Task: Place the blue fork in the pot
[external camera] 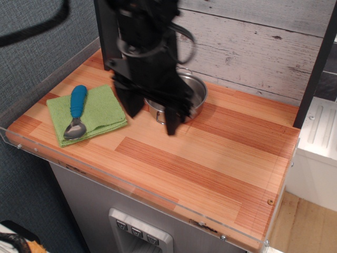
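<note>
The blue fork (76, 110) lies on a green cloth (87, 113) at the table's left, blue handle pointing away, shiny metal head toward the front edge. The pot (190, 96) stands at the back middle, partly hidden behind the arm. My gripper (151, 118) hangs in front of the pot, between pot and cloth, blurred by motion. Its two dark fingers are spread apart and hold nothing. It is well to the right of the fork.
A clear plastic rim (137, 187) runs along the table's front and left edges. A dark post (105, 37) stands at the back left, a whitewashed plank wall behind. A white appliance (318, 142) is off the right edge.
</note>
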### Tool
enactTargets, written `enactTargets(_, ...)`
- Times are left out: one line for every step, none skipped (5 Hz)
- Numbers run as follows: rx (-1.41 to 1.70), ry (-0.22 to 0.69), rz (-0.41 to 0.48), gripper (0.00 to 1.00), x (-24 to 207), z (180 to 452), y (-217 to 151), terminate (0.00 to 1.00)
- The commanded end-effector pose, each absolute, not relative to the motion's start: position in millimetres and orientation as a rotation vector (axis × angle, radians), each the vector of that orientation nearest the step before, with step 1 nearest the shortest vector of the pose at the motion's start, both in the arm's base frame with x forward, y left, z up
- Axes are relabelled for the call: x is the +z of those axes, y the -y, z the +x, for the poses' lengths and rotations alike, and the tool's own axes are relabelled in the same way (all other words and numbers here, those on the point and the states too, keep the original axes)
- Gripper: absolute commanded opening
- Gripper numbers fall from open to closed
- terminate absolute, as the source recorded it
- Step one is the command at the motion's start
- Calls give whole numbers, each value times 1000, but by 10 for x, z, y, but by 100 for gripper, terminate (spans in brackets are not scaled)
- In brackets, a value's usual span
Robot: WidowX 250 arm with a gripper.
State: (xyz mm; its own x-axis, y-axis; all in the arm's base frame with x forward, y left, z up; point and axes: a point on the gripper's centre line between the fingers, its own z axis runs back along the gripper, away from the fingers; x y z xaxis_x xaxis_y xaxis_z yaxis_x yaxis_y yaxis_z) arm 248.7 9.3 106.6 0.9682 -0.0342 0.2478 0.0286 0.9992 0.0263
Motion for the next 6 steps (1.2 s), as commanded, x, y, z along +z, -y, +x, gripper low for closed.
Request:
enactTargets(251,275,79,100,1185,2780,-703,0)
enactTargets(452,254,114,100,1119,2914,-1153,0)
enactTargets(567,241,139,100,1075,3022,-1495,0)
enactTargets(636,216,170,100,965,3032,-1768,0)
enactTargets(662,184,177,100,827,2980,-1957,0)
enactTargets(659,156,173,100,708,2914,-2042,0)
